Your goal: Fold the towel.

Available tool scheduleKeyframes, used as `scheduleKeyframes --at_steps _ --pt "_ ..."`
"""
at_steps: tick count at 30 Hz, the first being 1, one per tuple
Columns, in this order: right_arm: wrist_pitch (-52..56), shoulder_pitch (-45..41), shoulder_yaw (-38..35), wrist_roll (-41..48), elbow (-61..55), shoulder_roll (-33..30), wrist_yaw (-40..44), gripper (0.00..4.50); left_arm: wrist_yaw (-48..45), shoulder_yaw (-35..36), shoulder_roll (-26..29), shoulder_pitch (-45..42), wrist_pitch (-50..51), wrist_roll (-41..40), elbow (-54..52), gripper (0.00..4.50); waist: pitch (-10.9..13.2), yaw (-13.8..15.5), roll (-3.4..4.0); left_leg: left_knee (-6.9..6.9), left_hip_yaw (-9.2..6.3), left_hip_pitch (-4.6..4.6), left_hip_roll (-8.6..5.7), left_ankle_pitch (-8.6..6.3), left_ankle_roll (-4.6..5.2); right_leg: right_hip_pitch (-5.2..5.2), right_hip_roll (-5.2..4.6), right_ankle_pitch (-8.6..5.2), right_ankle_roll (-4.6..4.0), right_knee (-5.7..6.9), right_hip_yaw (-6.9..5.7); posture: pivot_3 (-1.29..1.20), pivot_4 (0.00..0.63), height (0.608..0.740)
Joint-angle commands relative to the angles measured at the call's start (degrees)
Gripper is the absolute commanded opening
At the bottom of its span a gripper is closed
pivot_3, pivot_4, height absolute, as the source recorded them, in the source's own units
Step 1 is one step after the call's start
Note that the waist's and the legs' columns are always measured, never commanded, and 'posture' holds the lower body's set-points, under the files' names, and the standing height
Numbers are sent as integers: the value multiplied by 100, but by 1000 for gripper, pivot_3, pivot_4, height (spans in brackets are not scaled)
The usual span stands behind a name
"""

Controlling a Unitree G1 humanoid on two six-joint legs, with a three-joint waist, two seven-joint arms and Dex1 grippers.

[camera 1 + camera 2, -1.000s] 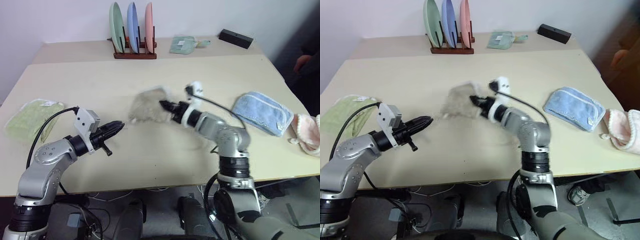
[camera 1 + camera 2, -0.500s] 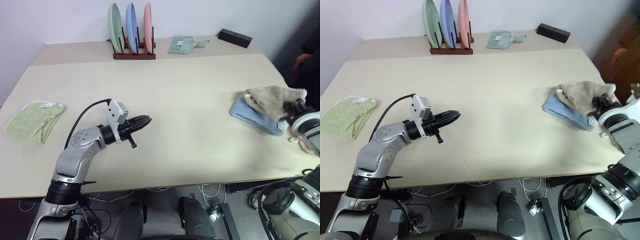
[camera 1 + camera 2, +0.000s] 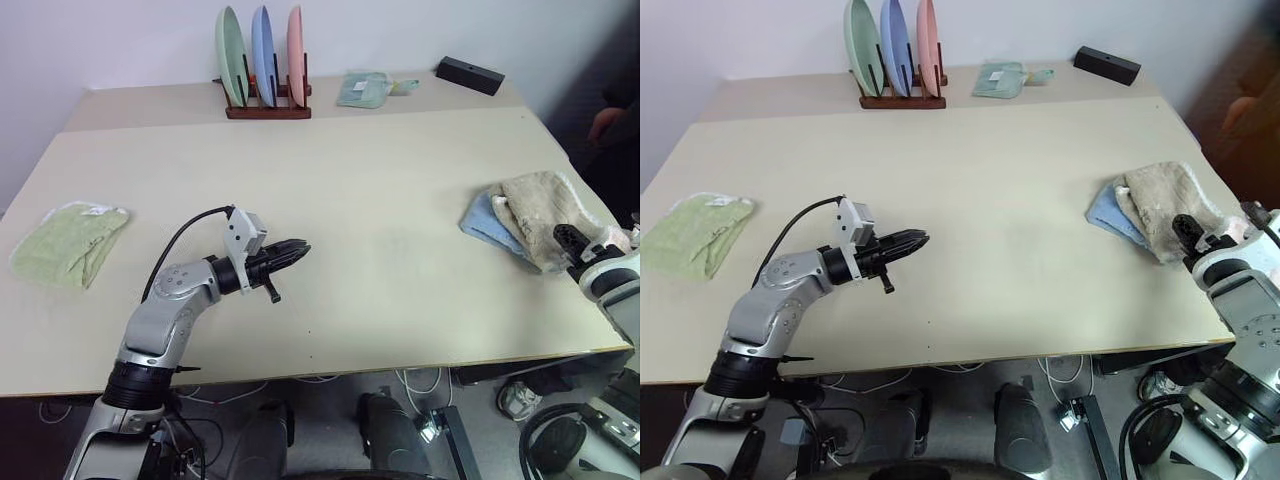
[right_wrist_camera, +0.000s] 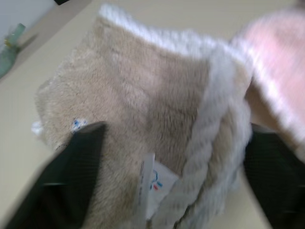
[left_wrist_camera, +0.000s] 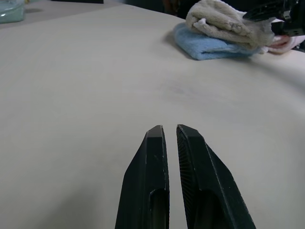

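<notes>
The beige towel (image 3: pixel 540 205) lies bunched and folded on top of a light blue folded towel (image 3: pixel 480 215) near the table's right edge. Its white corded edge and white tag (image 4: pixel 152 183) face my right gripper (image 4: pixel 174 131). That gripper is open, its two black fingers spread to either side of the towel's near edge and gripping nothing. My left gripper (image 3: pixel 300 247) is shut and empty. It hovers level above the bare tabletop left of centre, pointing toward the towels (image 5: pixel 224 21).
A pink towel (image 4: pixel 276 57) lies beside the beige one at the table's right edge. A light green towel (image 3: pixel 70 240) sits at the far left. At the back stand a plate rack (image 3: pixel 265 60), a small pale green container (image 3: pixel 365 88) and a black box (image 3: pixel 470 75). A person's hand (image 3: pixel 605 120) shows at far right.
My right gripper carried the beige towel from the table's middle to the right, laid it on the blue towel and opened. My left gripper moved toward the centre, staying shut.
</notes>
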Motion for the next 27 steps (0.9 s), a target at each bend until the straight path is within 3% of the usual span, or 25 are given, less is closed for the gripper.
scheduleKeyframes --at_steps 1,6,11,19,27 --pt "-584 269 65 -423 -684 -487 120 4462 30 78 -19 -85 -226 79 -26 376 0 32 0 1 0 0 -1 0 0 0 -1 0 0 -1 0 0 150 740" --pt "-1239 706 499 -868 -1219 -1152 780 4462 559 446 -50 -375 -745 438 626 376 0 86 0 3 1 2 0 0 0 1 0 -1 0 -2 0 0 150 740" --pt "-1976 1132 2298 -1296 -2105 -1966 2324 4462 748 795 295 -438 -1324 791 1278 376 0 19 -1 0 3 8 4 0 0 1 3 -1 1 -1 0 0 150 740" --pt "-2645 605 3632 -1462 -1310 -1510 3207 4462 743 1049 612 188 -1362 776 913 376 6 124 -17 13 -4 -4 -2 0 -1 7 -3 -2 3 -9 -5 0 150 740" --pt "-2905 181 4189 -1774 -508 -1033 3520 4462 1041 1106 444 858 -1139 759 241 376 6 120 -17 12 -6 -2 -2 -1 -2 7 -3 -2 2 -7 -5 0 150 740"
